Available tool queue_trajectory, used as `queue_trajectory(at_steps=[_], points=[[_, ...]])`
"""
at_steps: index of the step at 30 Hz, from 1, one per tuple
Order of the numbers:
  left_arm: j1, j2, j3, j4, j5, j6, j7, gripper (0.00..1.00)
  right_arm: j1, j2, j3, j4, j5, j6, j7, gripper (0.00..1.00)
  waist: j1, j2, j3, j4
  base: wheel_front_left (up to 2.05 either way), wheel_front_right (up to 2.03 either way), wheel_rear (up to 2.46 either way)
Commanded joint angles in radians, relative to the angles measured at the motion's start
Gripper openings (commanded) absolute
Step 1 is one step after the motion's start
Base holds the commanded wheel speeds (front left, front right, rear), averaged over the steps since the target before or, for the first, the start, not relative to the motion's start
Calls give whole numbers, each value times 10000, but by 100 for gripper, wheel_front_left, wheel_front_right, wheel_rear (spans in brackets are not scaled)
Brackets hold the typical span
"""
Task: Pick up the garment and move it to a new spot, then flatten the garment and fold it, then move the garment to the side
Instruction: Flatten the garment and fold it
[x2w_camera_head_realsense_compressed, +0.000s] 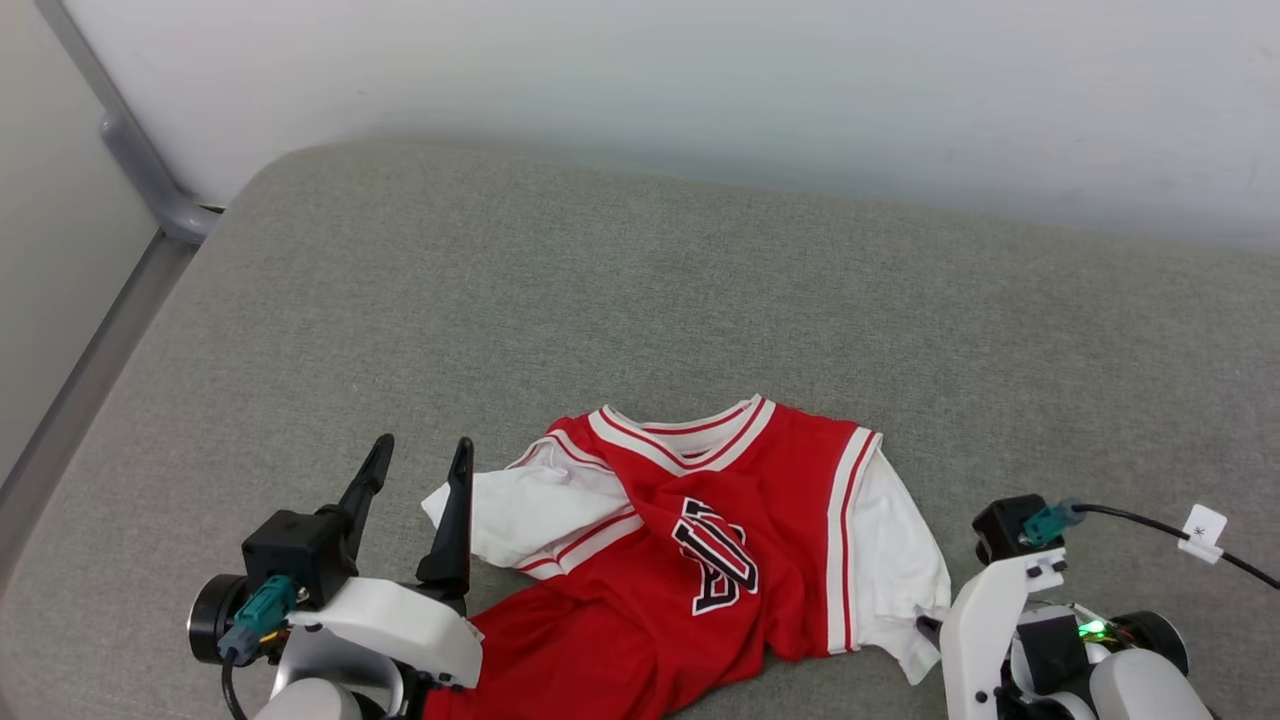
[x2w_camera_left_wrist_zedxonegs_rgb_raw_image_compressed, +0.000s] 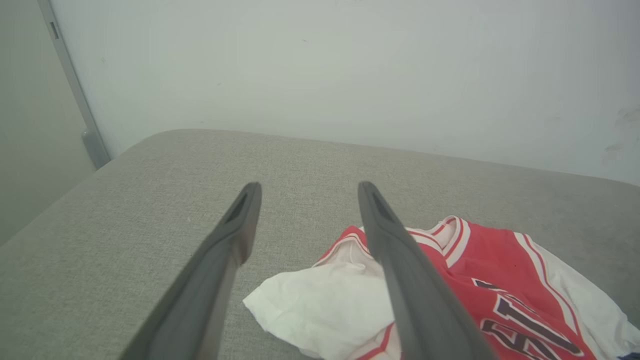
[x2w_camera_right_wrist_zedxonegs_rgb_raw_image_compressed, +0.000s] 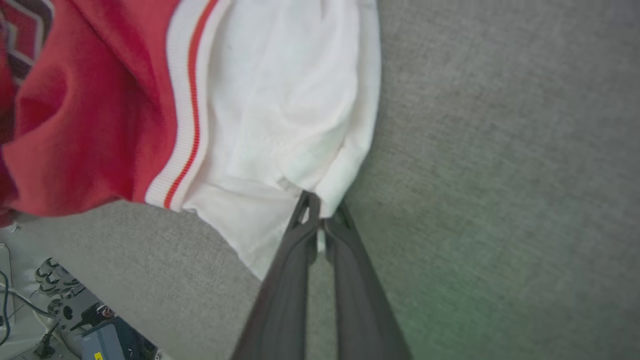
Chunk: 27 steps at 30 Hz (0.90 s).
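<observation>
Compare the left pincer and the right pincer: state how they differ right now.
The left pincer is open, its two dark fingers spread apart; the right pincer is shut, its fingers pressed together. The left pincer holds nothing and points across the grey cushion beside the jersey's crumpled white sleeve; the right pincer pinches the edge of the other white sleeve. Both have long dark fingers and sit at the jersey's sides.
</observation>
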Motion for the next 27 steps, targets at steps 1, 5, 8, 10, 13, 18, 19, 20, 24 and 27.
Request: queue_trajectory(at_steps=[1,5,8,10,13,18,19,20,24,27], points=[[110,10,56,13,-18,42,-56,100,-109,-52,-73,-11,-58,-15,-237,0,0,0,-56,-102,0,0,0],[167,43,89,38,-89,65,-37,100,-217,-219,-629,-638,-216,-12,-1111,0,0,0,-165,-291,0,0,0],[241,85,121,40,-136,99,-13,100,-35,-413,-1251,-1015,-396,-12,-1474,0,0,0,-219,-423,0,0,0],[282,94,124,44,-176,110,9,100,138,-531,-1791,-1211,-522,-12,-1609,0,0,0,-241,-489,0,0,0],[343,110,146,77,-246,126,24,100,462,-561,-2722,-1327,-713,-12,-1630,0,0,0,-252,-572,0,0,0],[427,79,188,193,-394,120,47,100,1005,-494,-4162,-738,-889,-12,-1889,0,0,0,-238,-653,0,0,0],[453,80,197,215,-430,116,48,100,1099,-441,-4309,-543,-938,-12,-1978,0,0,0,-233,-668,0,0,0],[485,80,204,241,-459,113,45,100,1124,-361,-4392,-359,-951,-12,-2104,0,0,0,-227,-689,0,0,0],[605,133,250,358,-546,110,53,100,1025,-19,-4325,258,-782,-12,-2791,89,0,0,-254,-802,0,0,0],[712,169,242,442,-620,93,89,100,975,110,-4174,480,-794,-11,-3692,100,0,0,-407,-864,0,0,0]])
